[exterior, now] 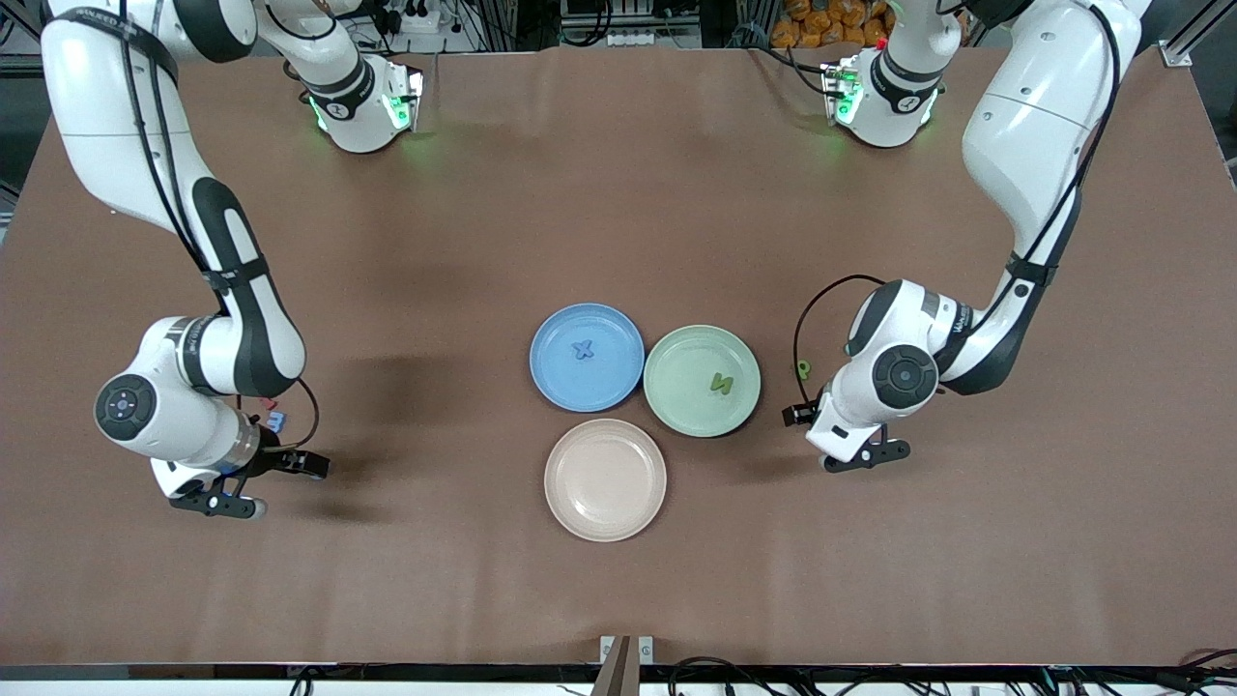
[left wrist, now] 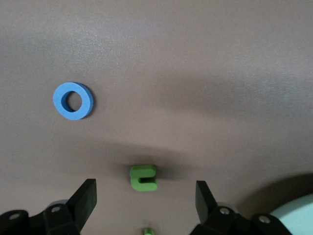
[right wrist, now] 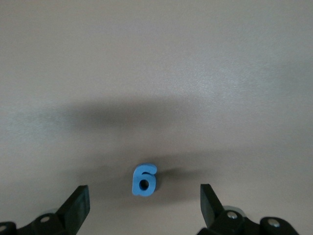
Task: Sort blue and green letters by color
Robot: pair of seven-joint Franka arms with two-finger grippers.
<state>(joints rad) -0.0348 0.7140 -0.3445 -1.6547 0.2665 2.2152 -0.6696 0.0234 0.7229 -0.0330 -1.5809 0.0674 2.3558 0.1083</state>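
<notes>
A: Hovering low over the desk (exterior: pixel 406 242), the left hand (left wrist: pixel 144 196) has its fingers spread, with a green letter (left wrist: pixel 143 177) lying flat between them.
B: And the blue ring (left wrist: pixel 73 101)?
A: On the desk, well apart from that letter.
B: The right hand (right wrist: pixel 144 203)?
A: Fingers apart too, low over a blue piece (right wrist: pixel 144 179) shaped like a 6, near the right arm's end.
B: The plates?
A: The blue plate (exterior: pixel 551 372) carries a blue X (exterior: pixel 583 350); beside it, the green plate (exterior: pixel 676 391) holds a green N (exterior: pixel 721 383). The pink plate (exterior: pixel 605 479) sits nearer the camera.
</notes>
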